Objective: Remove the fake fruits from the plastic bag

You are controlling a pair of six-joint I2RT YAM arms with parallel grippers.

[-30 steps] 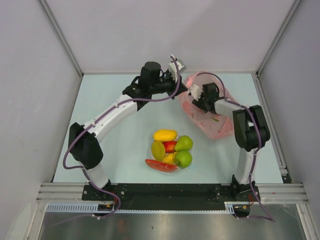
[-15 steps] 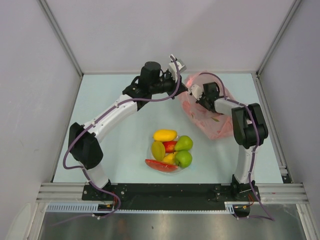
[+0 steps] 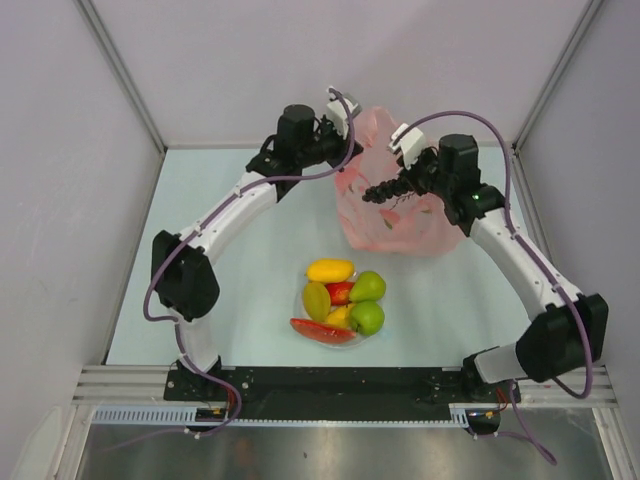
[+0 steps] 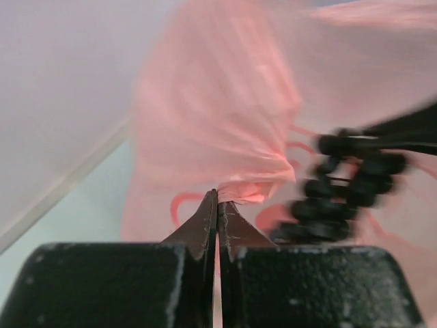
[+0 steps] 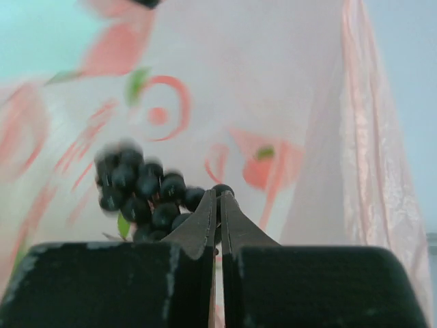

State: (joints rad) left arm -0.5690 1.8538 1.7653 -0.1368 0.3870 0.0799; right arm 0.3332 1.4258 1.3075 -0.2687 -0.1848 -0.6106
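We judge the job nearly done. Seven fake fruits already lie out of the pink plastic bag (image 3: 400, 225), piled in a shallow bowl (image 3: 297, 306) on the surface (image 3: 450, 300), on the side of the bag nearest the arms' bases. They are a yellow-orange mango (image 3: 330, 270), a yellow-green piece, a red mango (image 3: 341, 292), a yellow piece (image 3: 316, 300), two green pears (image 3: 368, 287) and a watermelon slice (image 3: 322, 331).

The dark purple grape bunch (image 3: 385, 190) is the only fruit not in that pile. The right claw (image 5: 218, 195) is clamped on it near its stem end, and it hangs against the upper part of the bag. We cannot tell whether it has fully cleared the bag's mouth.

The left claw (image 4: 218, 199) is pinched together on a gathered fold at the bag's top edge, so the bag stands tall rather than slumped.

We think what is left is to carry the grapes away from the bag and set them with the others. Through the thin pink film we make out no further fruit, though printed shapes and creases hide much of the inside.
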